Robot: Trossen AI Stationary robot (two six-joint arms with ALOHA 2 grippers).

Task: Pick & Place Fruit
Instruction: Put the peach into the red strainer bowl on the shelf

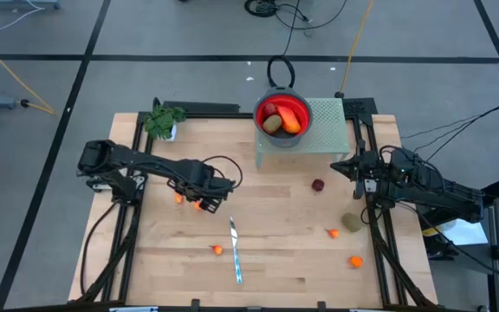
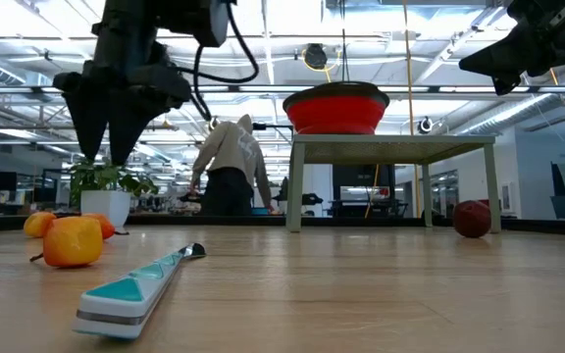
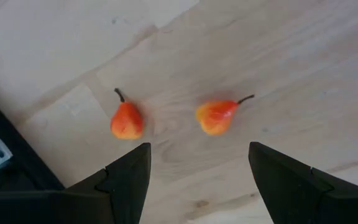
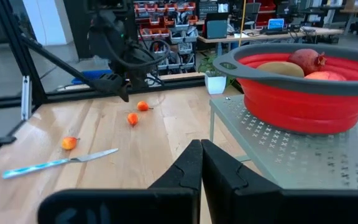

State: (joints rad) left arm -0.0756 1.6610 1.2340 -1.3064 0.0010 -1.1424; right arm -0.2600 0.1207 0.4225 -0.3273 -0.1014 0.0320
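The left gripper (image 1: 204, 202) hangs over the left-centre of the light wooden table (image 1: 275, 264), its two dark fingers (image 3: 126, 180) spread wide and holding nothing. Directly beneath it lie two small orange pear-shaped toy fruits (image 3: 127, 120) (image 3: 217, 116), side by side but apart, both resting on the table, only the right-hand one between the finger tips in the left wrist view. A third small orange piece (image 1: 217, 250) lies nearer the front edge, just beside a slim silver knife with a teal handle (image 1: 235, 252). A dark red ball (image 1: 318, 185) sits right of centre, an olive-brown oval (image 1: 352, 223) lies near the right edge, and two more orange bits (image 1: 332, 232) (image 1: 355, 261) lie toward the front right corner. A red collapsible bowl with a grey rim (image 1: 282, 115) stands on a pale green perforated stand (image 1: 329, 127) at the back edge and contains several fruits. A green leafy plant (image 1: 163, 120) stands at the back left. The right gripper (image 1: 350, 166) waits at the right edge beside the stand, its fingers pressed together and empty.
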